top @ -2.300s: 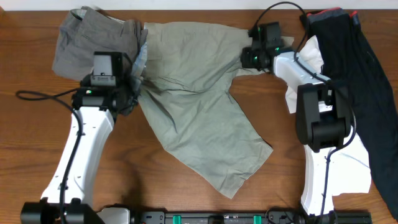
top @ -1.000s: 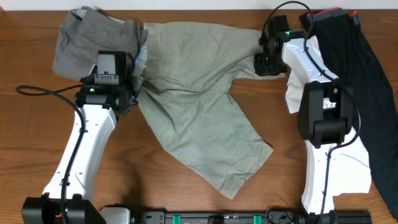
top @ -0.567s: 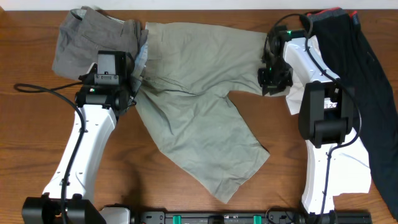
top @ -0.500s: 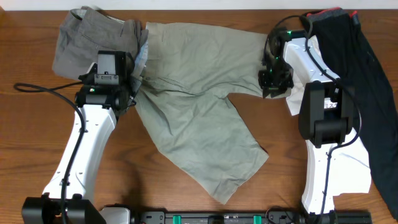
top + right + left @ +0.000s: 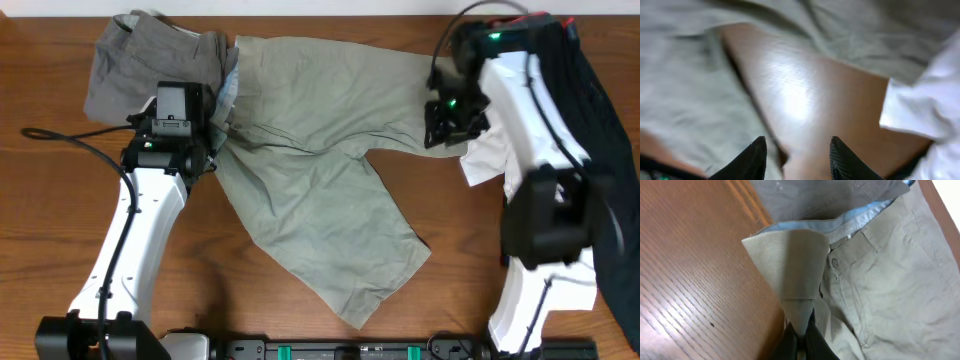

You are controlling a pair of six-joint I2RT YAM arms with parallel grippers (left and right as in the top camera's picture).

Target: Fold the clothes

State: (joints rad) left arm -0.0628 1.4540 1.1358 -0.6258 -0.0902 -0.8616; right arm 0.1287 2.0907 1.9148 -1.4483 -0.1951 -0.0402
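Note:
The clothes, a pair of light khaki shorts [image 5: 310,150], lie spread across the middle of the table, one leg pointing right and one toward the front. My left gripper [image 5: 213,135] is shut on a flap of the waistband by the button; the left wrist view shows its fingers [image 5: 807,342] pinching the khaki fabric [image 5: 795,270] below the pale blue lining [image 5: 850,220]. My right gripper [image 5: 441,124] hovers at the right leg's hem. Its jaws stand open [image 5: 797,160] over bare wood, nothing held, with the front leg's inner edge [image 5: 690,100] just left of them.
Darker grey shorts [image 5: 140,65] lie bunched at the back left, touching the waistband. A white T-shirt [image 5: 490,150] and a black garment [image 5: 575,110] lie along the right side under my right arm. Bare wooden table [image 5: 50,220] shows left and front.
My right gripper drew the right leg's hem out to the right, then opened, let it go and rose. My left gripper stayed shut on the waistband.

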